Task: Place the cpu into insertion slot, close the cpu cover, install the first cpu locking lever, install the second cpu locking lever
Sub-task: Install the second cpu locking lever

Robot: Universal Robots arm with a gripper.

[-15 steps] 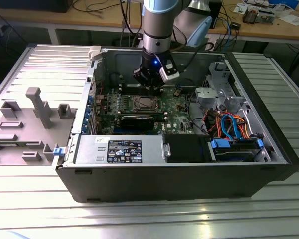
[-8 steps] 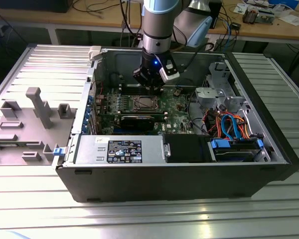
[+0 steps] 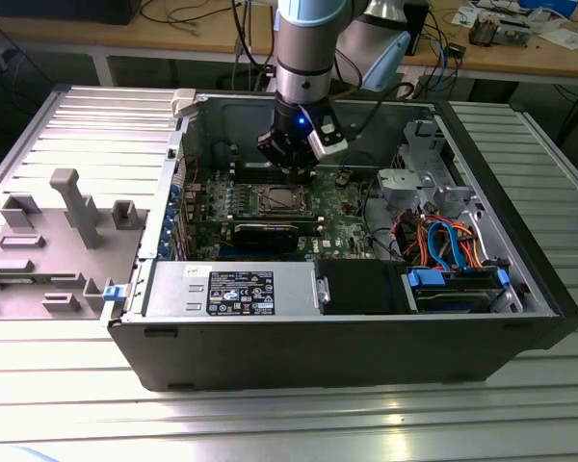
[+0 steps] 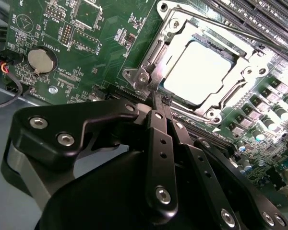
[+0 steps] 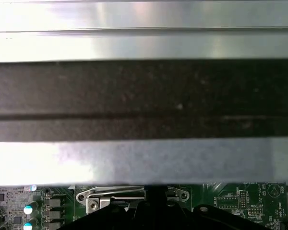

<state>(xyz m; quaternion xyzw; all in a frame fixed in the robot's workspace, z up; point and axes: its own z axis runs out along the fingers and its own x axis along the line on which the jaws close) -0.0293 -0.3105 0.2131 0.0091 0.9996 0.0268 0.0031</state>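
Beside cpu cover (image 4: 201,72), closed pincer (image 4: 156,98)

One cpu (image 4: 201,72), one cpu cover (image 4: 252,64), one coin battery (image 4: 39,59)

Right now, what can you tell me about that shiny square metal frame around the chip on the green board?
The cpu cover is a thin silvery metal frame with an open middle. It lies flat, closed over the socket, and the cpu with its pale metal top shows through the opening. Screws sit at its corners. In the second wrist view the gripper has its fingers drawn together at one corner of the frame, by a small metal tab.
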